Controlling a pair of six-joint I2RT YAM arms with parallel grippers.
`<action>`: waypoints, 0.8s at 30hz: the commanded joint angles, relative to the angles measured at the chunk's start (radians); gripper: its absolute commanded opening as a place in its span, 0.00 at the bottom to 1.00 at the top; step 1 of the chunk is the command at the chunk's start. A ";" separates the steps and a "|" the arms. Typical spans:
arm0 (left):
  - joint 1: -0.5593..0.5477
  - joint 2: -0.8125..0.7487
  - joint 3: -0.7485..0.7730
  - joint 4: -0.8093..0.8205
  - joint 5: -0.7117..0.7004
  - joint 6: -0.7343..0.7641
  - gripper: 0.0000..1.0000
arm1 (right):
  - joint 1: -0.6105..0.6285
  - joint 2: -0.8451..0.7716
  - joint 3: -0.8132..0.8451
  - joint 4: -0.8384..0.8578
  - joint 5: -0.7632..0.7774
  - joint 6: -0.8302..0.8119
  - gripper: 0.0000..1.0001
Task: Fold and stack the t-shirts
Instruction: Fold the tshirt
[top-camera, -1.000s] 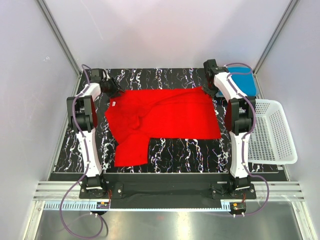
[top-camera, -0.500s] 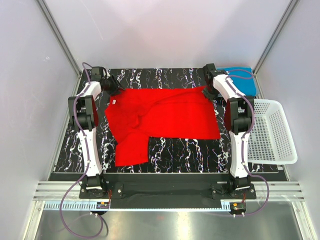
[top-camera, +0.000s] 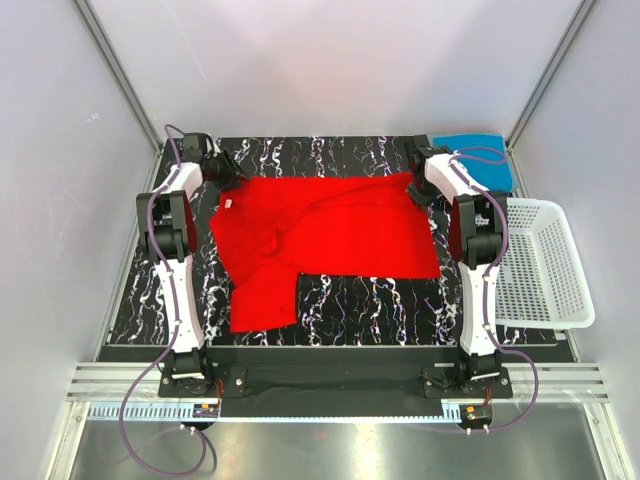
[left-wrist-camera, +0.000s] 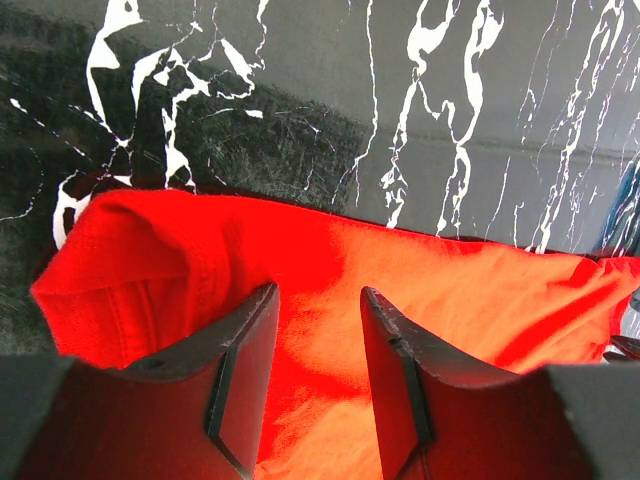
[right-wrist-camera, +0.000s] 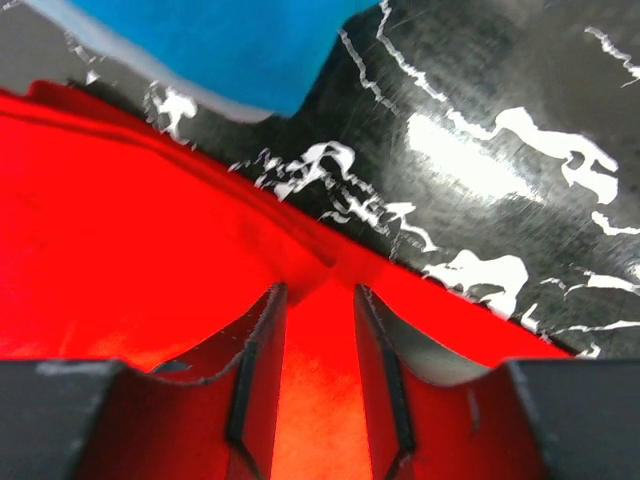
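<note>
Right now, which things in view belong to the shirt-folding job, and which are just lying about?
Part of the job:
red shirt, spread across the table
blue shirt, at the table's far right corner

Just lying about:
white basket, at the table's right edge

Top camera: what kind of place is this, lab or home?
Probably a robot lab cell: bare white walls, a metal frame post, and left arm and right arm bolted at a black marbled table holding a red t-shirt.
</note>
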 joint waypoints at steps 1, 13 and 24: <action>0.002 0.036 0.024 -0.016 -0.012 0.022 0.46 | -0.005 -0.023 -0.020 0.028 0.089 0.029 0.38; 0.002 0.075 0.097 -0.075 -0.031 0.021 0.46 | -0.016 -0.137 -0.134 0.166 0.104 -0.080 0.00; 0.004 0.096 0.134 -0.102 -0.038 0.019 0.46 | -0.024 -0.201 -0.183 0.213 0.084 -0.137 0.00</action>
